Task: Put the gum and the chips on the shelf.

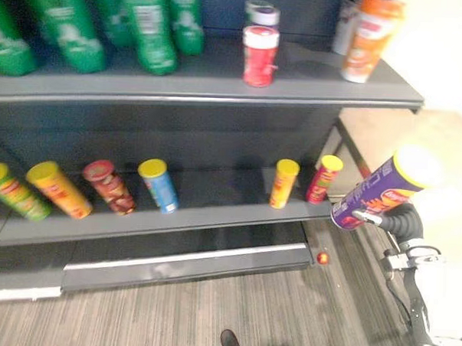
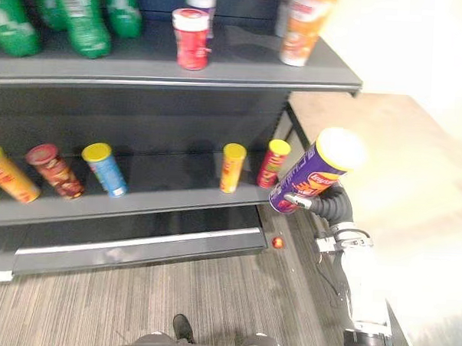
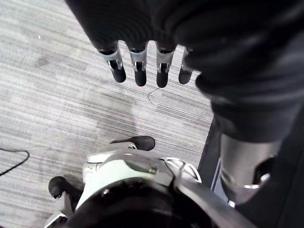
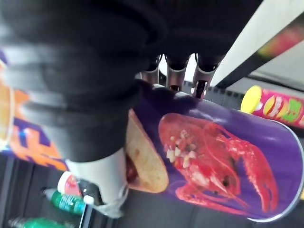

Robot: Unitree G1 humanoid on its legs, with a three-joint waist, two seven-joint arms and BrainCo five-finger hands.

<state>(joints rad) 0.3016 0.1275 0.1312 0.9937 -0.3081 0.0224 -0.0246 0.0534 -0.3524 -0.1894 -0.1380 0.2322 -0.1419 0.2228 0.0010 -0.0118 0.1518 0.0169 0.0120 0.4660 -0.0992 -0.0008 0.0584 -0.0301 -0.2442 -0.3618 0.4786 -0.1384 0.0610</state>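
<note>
My right hand is shut on a purple chips can with a yellow lid. It holds the can tilted in the air, just off the right end of the lower shelf. In the right wrist view the fingers wrap round the can, which has a lobster picture. A red gum jar with a white lid stands on the upper shelf. My left hand hangs open over the grey floor with its fingers straight.
Several chips cans stand on the lower shelf, the nearest a red one and a yellow one. Green bottles and an orange can stand on the upper shelf. A small red thing lies on the floor.
</note>
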